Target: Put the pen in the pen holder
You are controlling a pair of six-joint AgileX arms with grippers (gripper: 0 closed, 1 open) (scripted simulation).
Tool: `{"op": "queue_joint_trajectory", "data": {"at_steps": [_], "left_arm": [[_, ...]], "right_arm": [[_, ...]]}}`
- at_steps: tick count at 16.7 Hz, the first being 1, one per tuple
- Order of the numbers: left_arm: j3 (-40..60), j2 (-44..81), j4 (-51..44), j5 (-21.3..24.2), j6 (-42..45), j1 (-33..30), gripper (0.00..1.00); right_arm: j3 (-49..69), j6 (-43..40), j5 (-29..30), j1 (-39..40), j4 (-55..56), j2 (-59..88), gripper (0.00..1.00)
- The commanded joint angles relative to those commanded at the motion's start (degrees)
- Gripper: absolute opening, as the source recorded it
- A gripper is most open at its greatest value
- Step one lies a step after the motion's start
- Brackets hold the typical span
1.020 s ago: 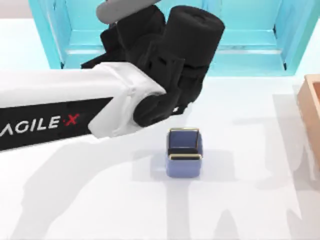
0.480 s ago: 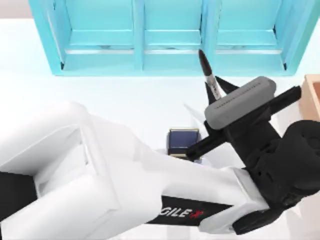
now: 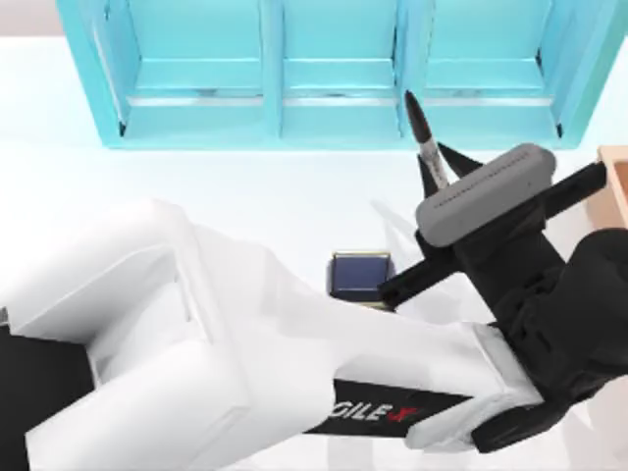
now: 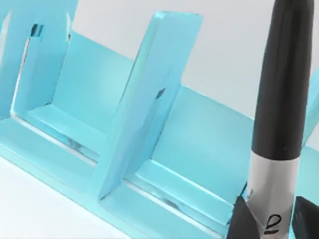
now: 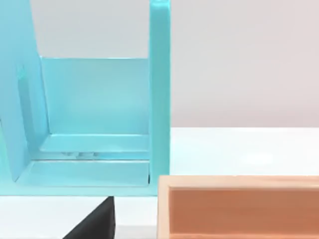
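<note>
Left arm (image 3: pixel 245 383): I see my white arm reaching across the near part of the surface (image 3: pixel 245 206) from the top view's left toward its right, ending in a black wrist with a grey block on it.
Left tool (image 3: pixel 439 169): raised over the surface, right of centre, clenched on the pen; in the left wrist view its two dark fingers (image 4: pixel 242 221) sit on either side of the silvery barrel.
Pen (image 3: pixel 425 140): held in the left tool, black cap end pointing away from the wrist toward the shelf; in the top view the cap overlaps the shelf's lower edge. The left wrist view (image 4: pixel 279 109) shows the black cap above the silvery barrel.
Pen holder (image 3: pixel 359 278): dark-blue box with gold rim, standing on the surface near the centre, partly hidden by the left arm; the pen is apart from it, farther back and to the right.
Right tool: I cannot tell its state.
Wooden box (image 3: pixel 615 186): tan, at the surface's right edge; also seen close in the right wrist view (image 5: pixel 239 209).
Shelf (image 3: pixel 334 69): turquoise, with upright dividers, along the far side of the surface.
</note>
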Motion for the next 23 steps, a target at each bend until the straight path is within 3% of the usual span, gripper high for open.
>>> {"op": "queue_joint_trajectory", "data": {"at_steps": [9, 15, 23], "left_arm": [[-3.46, -7.26, -22.95, -2.80, -1.71, -0.05, 0.00], [-4.10, -7.70, -24.96, -3.05, -1.60, -0.15, 0.00], [-4.10, -7.70, -24.96, -3.05, -1.60, -0.15, 0.60]], "right_arm": [[0.00, 0.00, 0.00, 0.00, 0.00, 0.00, 1.00], [0.00, 0.00, 0.00, 0.00, 0.00, 0.00, 1.00], [0.00, 0.00, 0.00, 0.00, 0.00, 0.00, 1.00]]}}
